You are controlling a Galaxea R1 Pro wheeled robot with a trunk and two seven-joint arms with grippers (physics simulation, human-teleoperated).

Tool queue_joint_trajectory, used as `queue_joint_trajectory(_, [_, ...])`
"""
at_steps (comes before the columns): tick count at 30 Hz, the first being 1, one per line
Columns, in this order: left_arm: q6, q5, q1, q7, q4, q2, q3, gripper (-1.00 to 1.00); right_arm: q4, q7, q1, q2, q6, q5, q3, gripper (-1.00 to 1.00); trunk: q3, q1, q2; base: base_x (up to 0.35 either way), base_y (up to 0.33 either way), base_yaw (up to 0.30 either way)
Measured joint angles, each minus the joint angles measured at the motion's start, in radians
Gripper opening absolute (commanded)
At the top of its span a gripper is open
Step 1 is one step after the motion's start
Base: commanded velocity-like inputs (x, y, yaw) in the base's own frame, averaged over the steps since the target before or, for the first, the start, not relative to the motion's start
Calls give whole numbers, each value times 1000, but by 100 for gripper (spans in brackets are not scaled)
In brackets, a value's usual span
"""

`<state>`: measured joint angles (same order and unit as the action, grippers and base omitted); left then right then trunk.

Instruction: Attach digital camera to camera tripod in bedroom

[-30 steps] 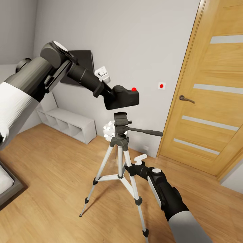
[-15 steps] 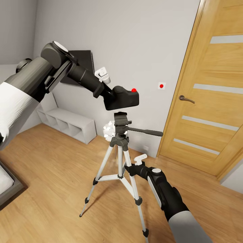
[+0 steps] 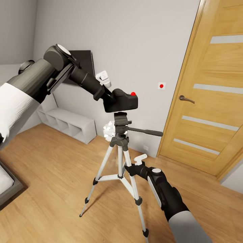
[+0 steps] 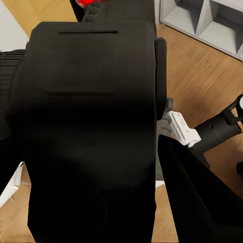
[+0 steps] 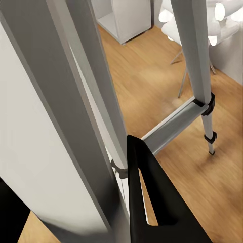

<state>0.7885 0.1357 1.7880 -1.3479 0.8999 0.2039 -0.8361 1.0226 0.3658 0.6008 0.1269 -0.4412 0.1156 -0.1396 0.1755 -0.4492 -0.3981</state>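
- Left hand (image 3: 108, 95), frame centre, is closed around the chunky black digital camera with a red dot (image 3: 123, 100).
- That camera sits just above the black head of the silver-legged tripod (image 3: 120, 145).
- Right hand (image 3: 130, 167) clasps a tripod leg, lower centre.

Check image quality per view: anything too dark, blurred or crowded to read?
Head view: sharp, evenly lit, soft shadows; camera and tripod read clearly. Left wrist view: the camera body is so close and dark that its surface detail is mostly lost. Right wrist view: a near tripod leg looms large and soft-edged; the far legs and floor are crisper.
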Motion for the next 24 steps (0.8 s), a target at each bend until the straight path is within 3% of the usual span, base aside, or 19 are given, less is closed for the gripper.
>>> queue_joint_trajectory(10, [-2, 4, 0, 14, -14, -11, -59, -100, 0, 0, 0, 0, 0, 0, 0, -100, 0, 0, 0, 0, 0, 0])
queue_joint_trajectory(24, [-4, 9, 0, 14, -20, -13, -73, -100, 0, 0, 0, 0, -1, 0, 0, -100, 0, 0, 0, 0, 0, 0])
